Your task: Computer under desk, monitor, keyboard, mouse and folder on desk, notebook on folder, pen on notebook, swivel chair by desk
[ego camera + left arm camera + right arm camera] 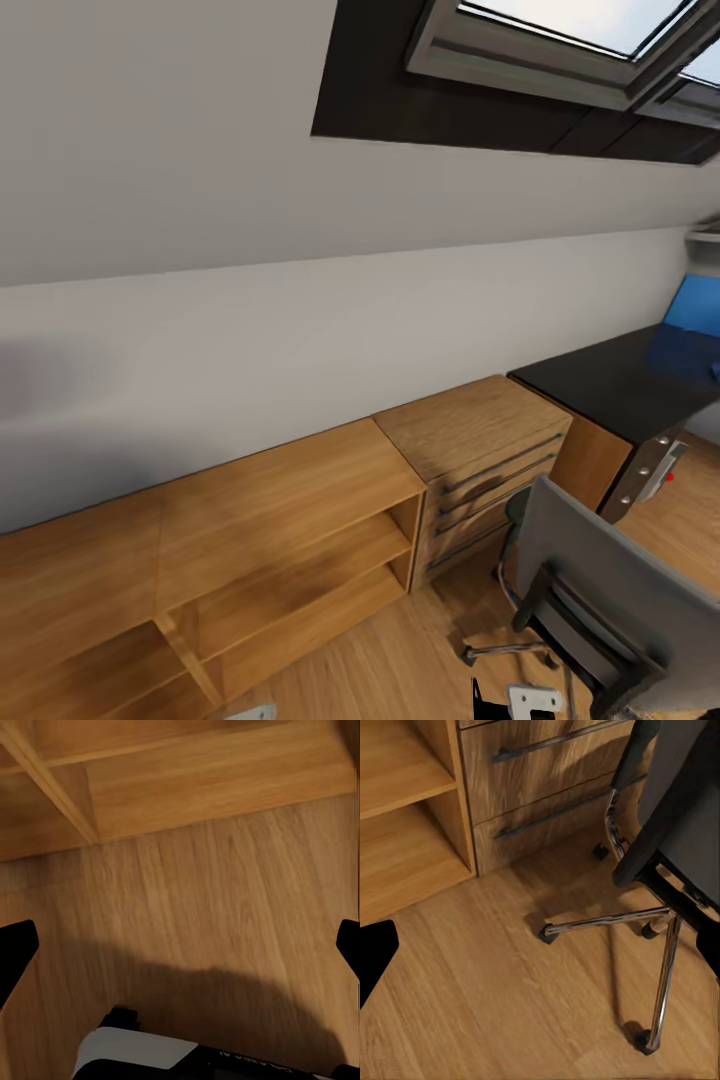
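The swivel chair [600, 590] stands at the lower right of the head view, its grey back turned toward the camera, a black armrest and a chrome leg showing below it, just in front of the wooden chest of drawers [480, 460]. Beyond the chest, the desk [610, 385] runs off to the right with its glossy black top and a drawer front with round silver knobs, and a wide bright blue panel is on the wall behind the desk at the far right. To the left of the chest a low open wooden shelf unit [260, 540] lines the white wall under a skylight [560, 40]. The right wrist view adds what the head camera misses: the chair's chrome star base [660, 945] with black castors on the wood floor [495, 990], close to the chest's lower drawers. The left wrist view looks down at floorboards beside the shelf unit's base [187, 787]. Both the left gripper [180, 945] and the right gripper [540, 945] have their dark fingertips spread wide, holding nothing.
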Robot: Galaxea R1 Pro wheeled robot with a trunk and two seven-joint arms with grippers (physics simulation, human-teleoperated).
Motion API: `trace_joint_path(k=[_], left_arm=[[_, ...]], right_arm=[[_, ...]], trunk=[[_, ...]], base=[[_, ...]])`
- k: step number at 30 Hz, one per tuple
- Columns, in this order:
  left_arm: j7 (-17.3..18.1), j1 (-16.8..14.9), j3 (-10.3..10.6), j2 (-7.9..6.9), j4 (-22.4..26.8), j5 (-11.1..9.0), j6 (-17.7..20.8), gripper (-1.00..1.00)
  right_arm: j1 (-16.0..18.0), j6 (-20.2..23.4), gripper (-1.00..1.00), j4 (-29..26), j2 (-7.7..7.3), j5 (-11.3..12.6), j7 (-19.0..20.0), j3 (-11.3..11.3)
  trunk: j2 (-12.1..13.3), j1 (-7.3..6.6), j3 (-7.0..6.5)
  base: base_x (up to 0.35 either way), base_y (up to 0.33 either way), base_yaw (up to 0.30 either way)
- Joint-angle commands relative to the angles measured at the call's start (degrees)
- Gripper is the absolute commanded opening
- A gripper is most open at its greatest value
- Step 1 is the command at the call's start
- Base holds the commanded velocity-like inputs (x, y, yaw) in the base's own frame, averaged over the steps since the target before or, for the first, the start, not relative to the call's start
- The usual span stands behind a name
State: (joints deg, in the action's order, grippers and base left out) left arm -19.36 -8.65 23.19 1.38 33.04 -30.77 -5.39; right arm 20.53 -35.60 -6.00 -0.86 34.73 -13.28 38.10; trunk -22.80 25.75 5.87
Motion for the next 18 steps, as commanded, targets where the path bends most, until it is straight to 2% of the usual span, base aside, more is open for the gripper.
trace_joint_path(k=[1,18], left_arm=[[-0.42,-0.06,0.46,-0.06,0.0,-0.6,-0.37,1.0],[-0.42,-0.08,0.46,-0.06,0.0,-0.69,-0.32,1.0]], right_arm=[[0.03,0.0,1.0,-0.07,-0.02,0.07,-0.49,0.48],[0.03,0.15,1.0,-0.07,0.13,0.13,-0.59,0.54]], trunk=[[-0.12,0.04,0.12],[-0.12,0.04,0.12]], base=[[0.025,0.009,-0.3],[0.004,0.001,-0.3]])
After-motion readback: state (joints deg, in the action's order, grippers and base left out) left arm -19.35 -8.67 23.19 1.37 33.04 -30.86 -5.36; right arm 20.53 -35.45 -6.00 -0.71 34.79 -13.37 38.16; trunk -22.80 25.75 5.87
